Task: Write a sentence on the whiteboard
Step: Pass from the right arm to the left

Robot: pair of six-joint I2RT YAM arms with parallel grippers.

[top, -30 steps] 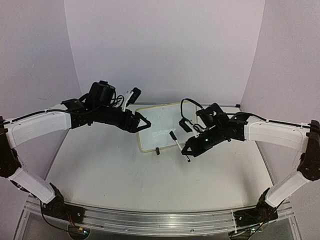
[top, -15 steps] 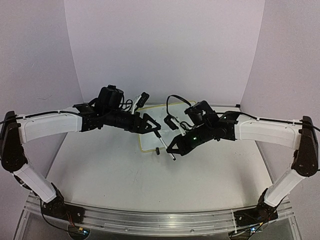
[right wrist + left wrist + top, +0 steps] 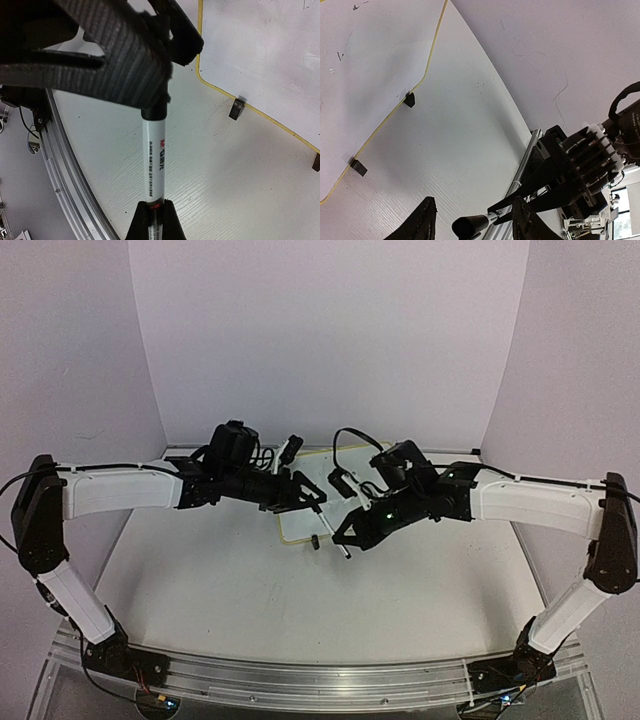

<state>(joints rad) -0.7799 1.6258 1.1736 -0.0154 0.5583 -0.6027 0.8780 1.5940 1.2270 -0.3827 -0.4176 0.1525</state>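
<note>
Whiteboard [image 3: 370, 75] lies just beyond; marker [image 3: 156, 165], clamped in right gripper [image 3: 152, 211], points its cap [image 3: 470, 226] left, between left gripper's [image 3: 472, 204] parted fingers.

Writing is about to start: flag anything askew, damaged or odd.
Nothing spilled or damaged. The whiteboard sits skewed on the table, bare but for faint specks. The marker in the right tool looks capped, its cap between the left tool's open fingers.

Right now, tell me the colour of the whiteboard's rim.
The whiteboard rim is pale yellow, clearest in the right wrist view.
</note>
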